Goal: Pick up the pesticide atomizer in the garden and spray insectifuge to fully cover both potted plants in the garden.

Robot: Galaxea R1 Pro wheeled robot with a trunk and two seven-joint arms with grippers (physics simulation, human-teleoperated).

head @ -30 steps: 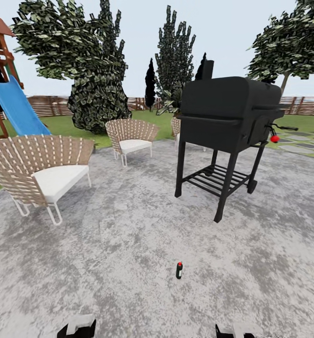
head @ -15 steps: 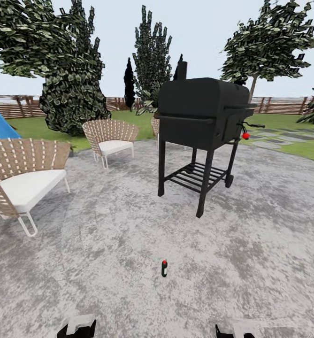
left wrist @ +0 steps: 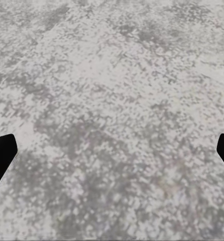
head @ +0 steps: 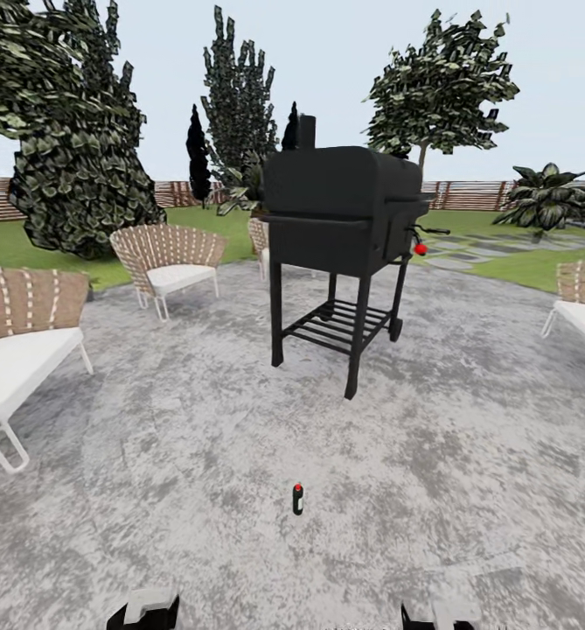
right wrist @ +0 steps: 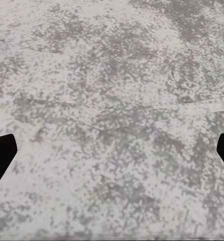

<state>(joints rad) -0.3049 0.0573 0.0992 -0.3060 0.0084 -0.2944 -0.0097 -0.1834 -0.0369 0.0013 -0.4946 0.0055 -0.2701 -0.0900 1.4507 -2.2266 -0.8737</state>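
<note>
Presently: pesticide atomizer (head: 297,499), upright on grey patio (head: 196,472), lower centre of frame. Black grill (head: 340,227) centre; wicker chairs (head: 170,258) left. Left pincer (left wrist: 112,150) and right pincer (right wrist: 112,150): fingers spread wide, empty.

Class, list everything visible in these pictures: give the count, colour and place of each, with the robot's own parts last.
bottle: one, dark with a red top, upright on the patio, centre foreground.
grill: one, black, mid-patio behind the bottle.
chairs: at least four, woven tan with white cushions, around the patio.
patio: one, mottled grey.
lawn: green, beyond the patio.
fence: brown, far edge.
trees: several, dark green, background.
left gripper: black, open over paving.
right gripper: black, open over paving.
</note>
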